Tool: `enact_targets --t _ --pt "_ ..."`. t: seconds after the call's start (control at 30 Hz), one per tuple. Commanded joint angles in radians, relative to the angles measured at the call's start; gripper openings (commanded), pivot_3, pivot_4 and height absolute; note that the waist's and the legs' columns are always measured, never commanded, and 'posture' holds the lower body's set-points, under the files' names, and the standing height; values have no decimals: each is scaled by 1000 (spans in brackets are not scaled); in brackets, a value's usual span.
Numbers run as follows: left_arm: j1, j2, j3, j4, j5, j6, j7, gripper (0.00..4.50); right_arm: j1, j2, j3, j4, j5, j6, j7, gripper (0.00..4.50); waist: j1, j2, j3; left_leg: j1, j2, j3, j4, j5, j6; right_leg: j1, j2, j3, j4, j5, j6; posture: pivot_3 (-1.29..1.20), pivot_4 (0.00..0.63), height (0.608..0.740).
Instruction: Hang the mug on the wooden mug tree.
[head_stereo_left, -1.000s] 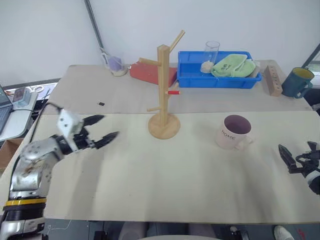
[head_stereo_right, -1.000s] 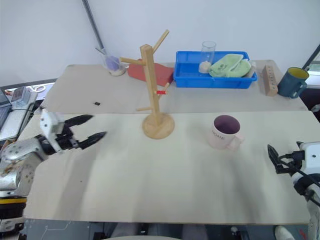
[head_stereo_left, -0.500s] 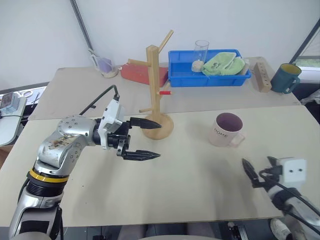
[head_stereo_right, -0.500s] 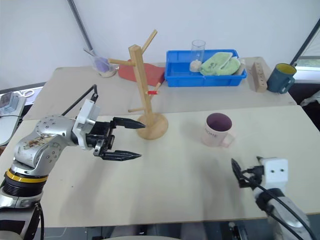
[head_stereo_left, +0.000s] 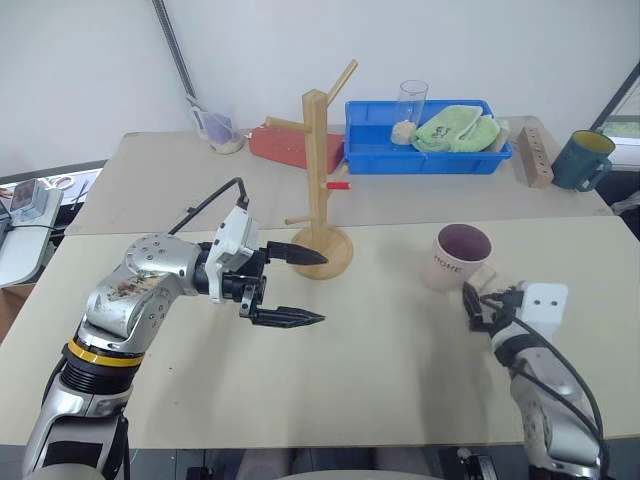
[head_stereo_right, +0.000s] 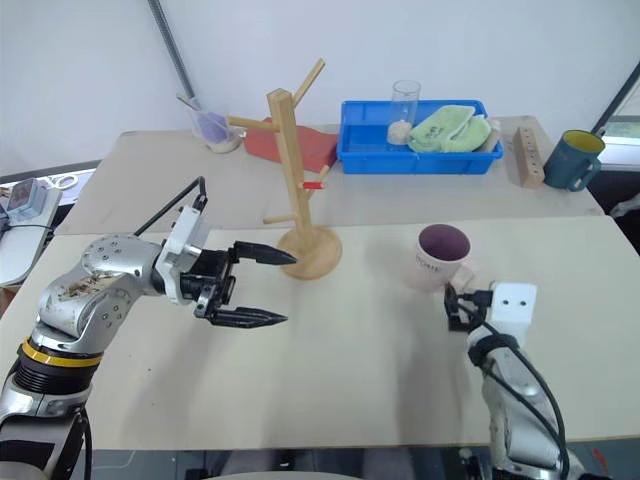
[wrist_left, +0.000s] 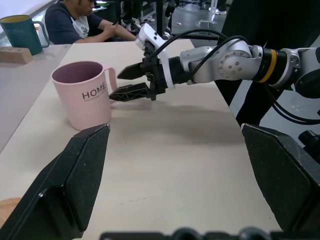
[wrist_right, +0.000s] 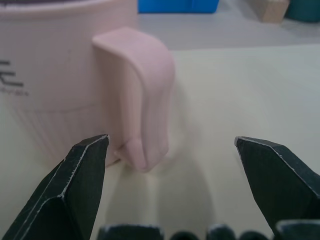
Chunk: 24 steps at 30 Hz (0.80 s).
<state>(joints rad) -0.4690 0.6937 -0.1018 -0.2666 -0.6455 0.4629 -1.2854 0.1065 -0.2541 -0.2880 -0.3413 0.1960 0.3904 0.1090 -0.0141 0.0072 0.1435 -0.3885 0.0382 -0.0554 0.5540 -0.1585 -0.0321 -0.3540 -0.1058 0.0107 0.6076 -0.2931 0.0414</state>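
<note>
The mug (head_stereo_left: 457, 258), pale pink with a mauve inside and "HOME" on its side, stands upright on the table at the right, its handle (wrist_right: 145, 90) turned toward me. My right gripper (head_stereo_left: 478, 300) is open just in front of that handle, one finger to each side and neither touching it. The wooden mug tree (head_stereo_left: 318, 180) stands at the table's middle on its round base, with nothing on its pegs. My left gripper (head_stereo_left: 318, 288) is open and empty just left of the base, pointing right.
A blue bin (head_stereo_left: 430, 160) holding a green cloth and a glass sits at the back. A dark teal mug (head_stereo_left: 583, 160) and a wooden block (head_stereo_left: 537, 157) stand at the back right, a red object (head_stereo_left: 285, 145) behind the tree. A person (wrist_left: 75, 25) sits beyond the table.
My right gripper has come forward and inward from the table's right edge up to the mug's handle. My left gripper swung right toward the tree's base, then held still.
</note>
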Motion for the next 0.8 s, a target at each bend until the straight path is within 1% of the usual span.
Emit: enact_targets --t 0.03,0.2,0.3,0.43,0.57,0.73,0.77,0.8 --pt "-2 6 20 -32 3 0 15 4500 -26 5 -3 -13 -15 -21 -21 4461 0 0 0 0 0 0 0 0 0 0 0 0 0 0 0 0 150 720" --pt "2 7 20 -39 2 -1 27 4500 -70 19 -12 16 -34 -19 -64 4461 -4 0 0 1 0 0 0 0 0 0 1 1 1 0 0 0 150 720" --pt "0 9 21 -39 5 -2 29 4500 -91 28 -17 39 -19 -16 -69 4461 -3 0 0 1 0 0 0 0 1 0 2 1 1 0 0 0 150 720" --pt "-9 7 19 -31 11 -2 29 4500 -123 41 -17 88 1 -19 -63 3346 -3 0 0 1 3 0 1 1 2 0 6 4 1 0 0 0 150 720" --pt "-15 8 19 -23 17 -5 26 4500 -143 52 -14 123 12 -30 -57 1904 -4 1 0 0 8 0 1 1 2 0 13 6 2 0 -1 0 150 720" --pt "-14 11 28 -14 24 -6 35 4500 -150 43 1 134 10 -64 -30 210 -4 1 -1 0 10 0 1 1 2 0 15 6 3 1 -2 0 150 720" --pt "-10 13 35 -13 23 -3 41 4500 -151 32 11 122 6 -67 -16 19 -4 1 -1 0 10 0 1 1 2 0 15 6 3 1 -2 0 150 720" --pt "-5 15 44 -13 20 0 48 4500 -151 19 21 104 0 -68 0 19 -5 1 -1 0 10 0 1 1 2 0 15 6 3 1 -2 0 150 720"
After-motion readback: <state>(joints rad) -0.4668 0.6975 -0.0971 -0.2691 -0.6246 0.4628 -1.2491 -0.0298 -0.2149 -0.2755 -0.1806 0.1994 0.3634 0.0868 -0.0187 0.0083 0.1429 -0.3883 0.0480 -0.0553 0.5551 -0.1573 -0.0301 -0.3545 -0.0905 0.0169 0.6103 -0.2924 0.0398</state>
